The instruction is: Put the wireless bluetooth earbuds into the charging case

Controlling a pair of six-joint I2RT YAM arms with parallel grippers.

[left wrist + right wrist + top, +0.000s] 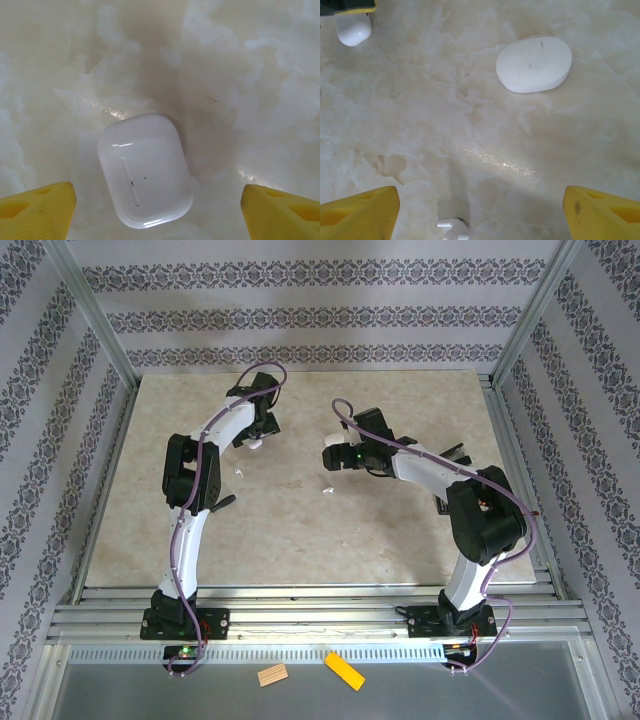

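Earbuds loose on the table, none in a case yet. One tiny white stemmed earbud point(452, 227) sits at the bottom edge of the right wrist view, partly cut off, between that gripper's yellow fingertips point(357, 212). The top view puts the same earbud point(330, 492) mid-table, just near of the right gripper point(330, 456). To its left a second earbud point(238, 472) lies beside the left arm point(195, 475), apart from everything else. The charging case point(145, 170) is white, rounded, looks shut, and lies flat on the table point(250, 75), far and left of centre, directly under the left gripper point(256, 432). That gripper's fingertips point(35, 210) stand wide on either side of the case, no contact, nothing held. My read: it is lined up to clamp or steady the case so the lid can be dealt with before any earbud goes in. The same case point(354, 27) shows in the right wrist view's top left corner. An oval white case point(534, 64) lies flat, well apart from both it and the earbud. The right gripper's jaws are also spread wide and empty, probably staged over the earbud for a pick, though the earbud sits at the very edge of its frame. Left arm pose: reaching far, elbow raised, wrist bent to look straight down. The right arm point(440, 470) stretches leftward from its base, forearm low, wrist tipped toward table centre.
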